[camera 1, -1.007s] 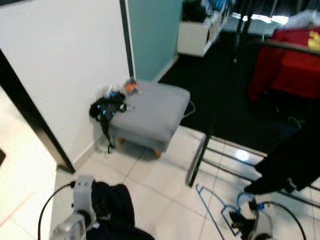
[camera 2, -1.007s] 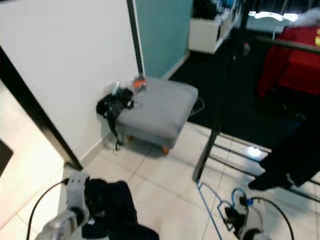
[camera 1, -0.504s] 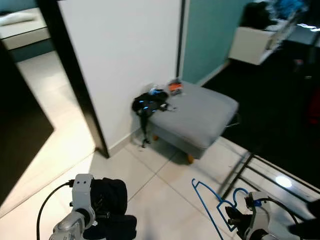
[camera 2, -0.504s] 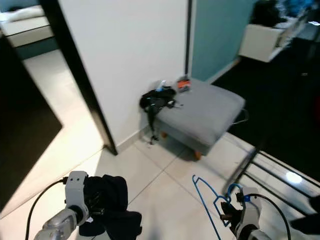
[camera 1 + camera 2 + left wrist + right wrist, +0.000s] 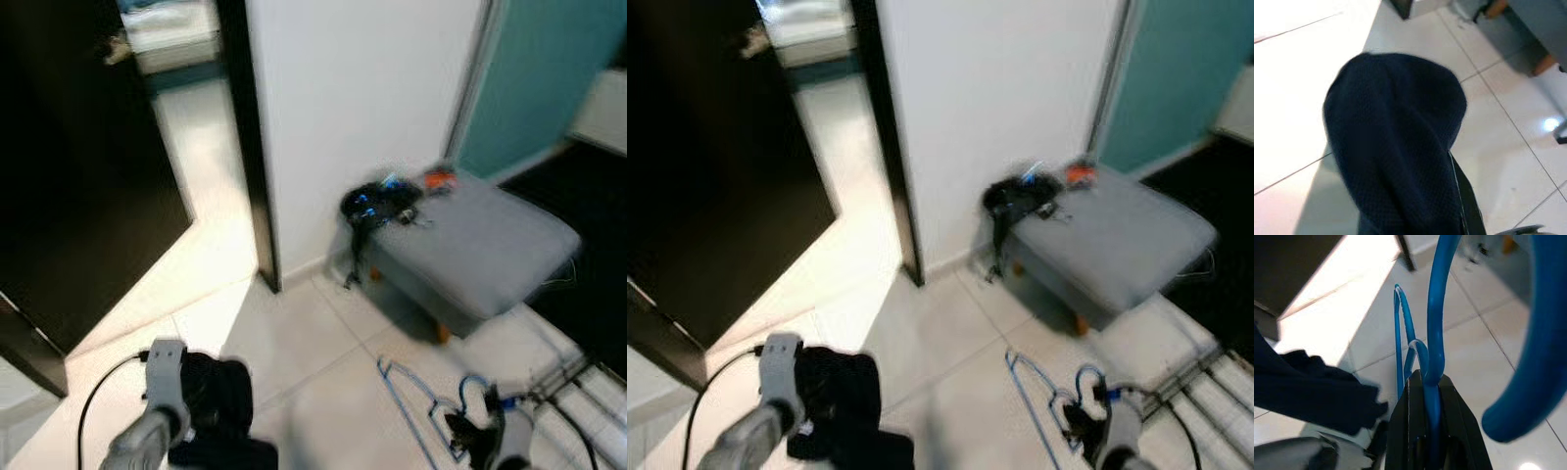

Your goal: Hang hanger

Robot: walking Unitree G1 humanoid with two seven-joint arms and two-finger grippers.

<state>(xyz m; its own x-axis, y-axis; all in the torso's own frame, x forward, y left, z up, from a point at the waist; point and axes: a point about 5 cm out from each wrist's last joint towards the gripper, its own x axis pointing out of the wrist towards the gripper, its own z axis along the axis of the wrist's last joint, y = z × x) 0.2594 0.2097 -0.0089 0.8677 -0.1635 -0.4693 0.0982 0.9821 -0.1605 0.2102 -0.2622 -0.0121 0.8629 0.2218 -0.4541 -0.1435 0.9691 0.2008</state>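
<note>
My right gripper (image 5: 1430, 396) pinched the blue hanger (image 5: 1043, 392), left gripper (image 5: 196, 411) gripped the dark garment (image 5: 1400, 147); I'd carry both level, hook upright.

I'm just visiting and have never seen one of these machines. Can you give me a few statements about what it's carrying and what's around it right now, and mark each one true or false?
1. The right gripper has its jaws shut on a blue hanger. True.
2. The left gripper carries a red towel. False: it holds a dark navy garment.
3. A grey footstool stands by the white wall. True.
4. The footstool's top is bare. False: a black tangle of straps and a small orange item lie on its near corner.
5. The floor is pale tile. True.
</note>
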